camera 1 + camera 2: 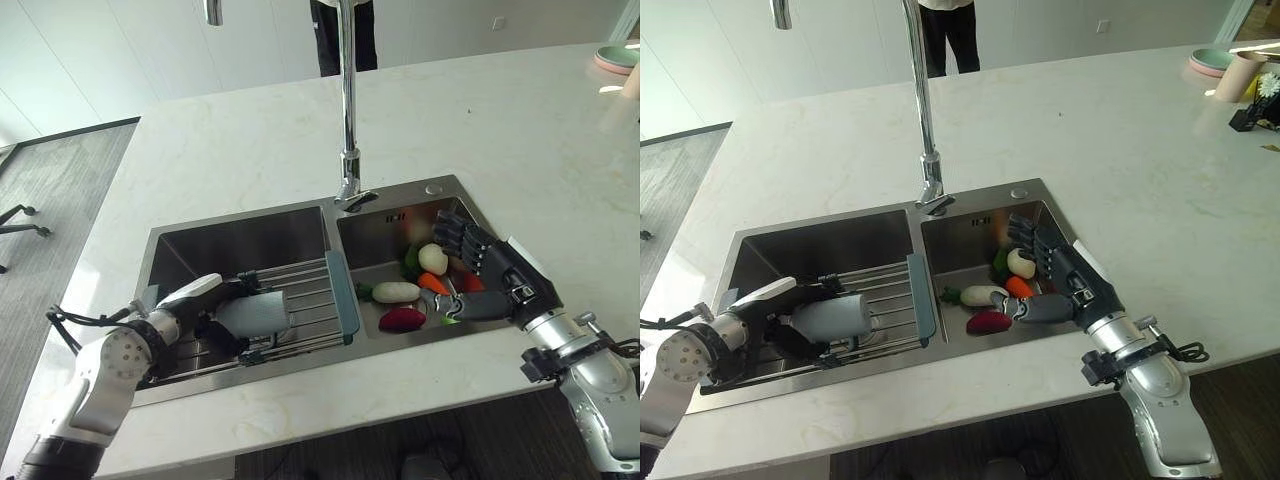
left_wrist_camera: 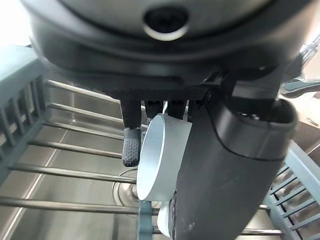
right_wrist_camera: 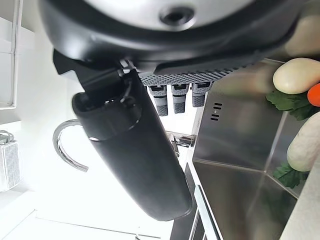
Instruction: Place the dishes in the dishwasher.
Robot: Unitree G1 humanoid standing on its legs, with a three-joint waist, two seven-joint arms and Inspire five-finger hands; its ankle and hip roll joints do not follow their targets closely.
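A pale grey cup point(image 1: 255, 313) lies on its side on the wire rack point(image 1: 312, 296) across the sink's left basin. My left hand point(image 1: 187, 304) is curled round it: in the left wrist view the cup's rim point(image 2: 162, 155) sits between the fingers point(image 2: 131, 145) and the thumb. My right hand point(image 1: 497, 275) hovers over the right basin with straight fingers point(image 3: 172, 97) and holds nothing.
The right basin holds vegetables: a white radish point(image 1: 396, 292), a carrot point(image 1: 433, 282) and a dark red piece point(image 1: 402, 319). A tall faucet point(image 1: 348, 120) rises behind the steel sink point(image 1: 160, 240). Plates point(image 1: 1210, 62) and a beige cup point(image 1: 1242, 75) stand far right. A person point(image 1: 950, 30) stands beyond the counter.
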